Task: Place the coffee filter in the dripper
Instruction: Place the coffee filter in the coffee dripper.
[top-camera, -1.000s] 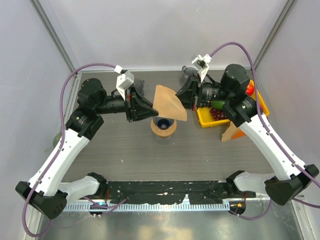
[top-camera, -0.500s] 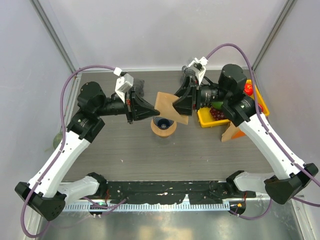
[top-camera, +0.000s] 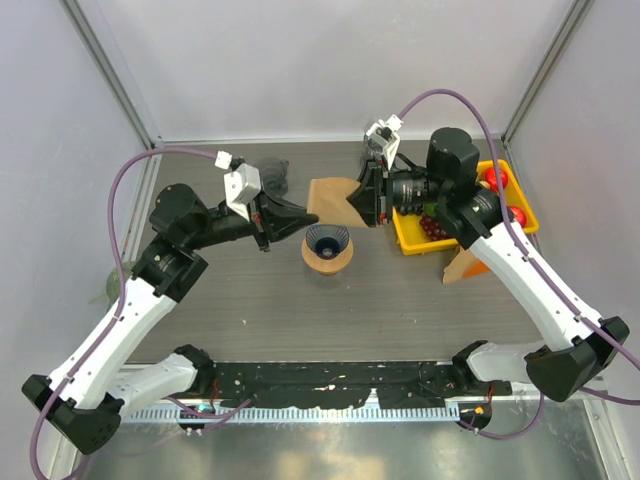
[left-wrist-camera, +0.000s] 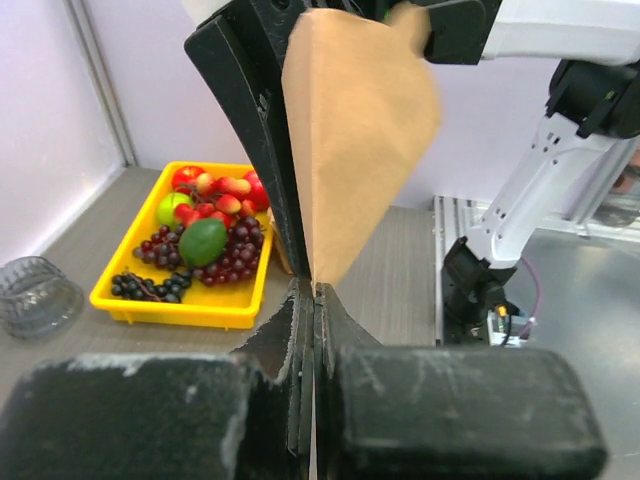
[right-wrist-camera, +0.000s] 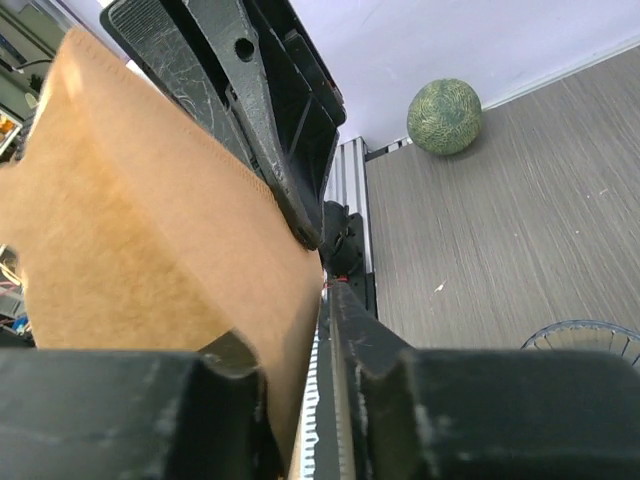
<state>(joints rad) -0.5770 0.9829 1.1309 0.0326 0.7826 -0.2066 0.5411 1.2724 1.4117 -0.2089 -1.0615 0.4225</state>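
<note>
— Which step is in hand?

— The carry is judged finished and the seating not yet begun. Over the surface (top-camera: 250, 310), with the yellow tray (top-camera: 408, 244) of fruit stood to the right of the dripper, the coffee filter (top-camera: 330, 193) is held in the air, above the dripper (top-camera: 327, 250) and slightly to its far side. It is gripped from both sides: the left hand (left-wrist-camera: 314, 292) is pressed together on its narrow end and the right hand (top-camera: 355, 197) is pinched on the opposite edge. Nothing is seen inside the dripper.

— What is called for next?

— The filter has to be opened into a cone, brought nearer until it is centred over the dripper, narrow end down, then lowered and released. One grip would probably have to be given up first.

— And the room for moving?

— Open surface is left on the near and left sides of the dripper. The tray is near the dripper but apart from it, so the right arm should be kept clear of it. The dripper's rim is narrow, and a filter edge could be caught there if it is lowered off-centre.
</note>
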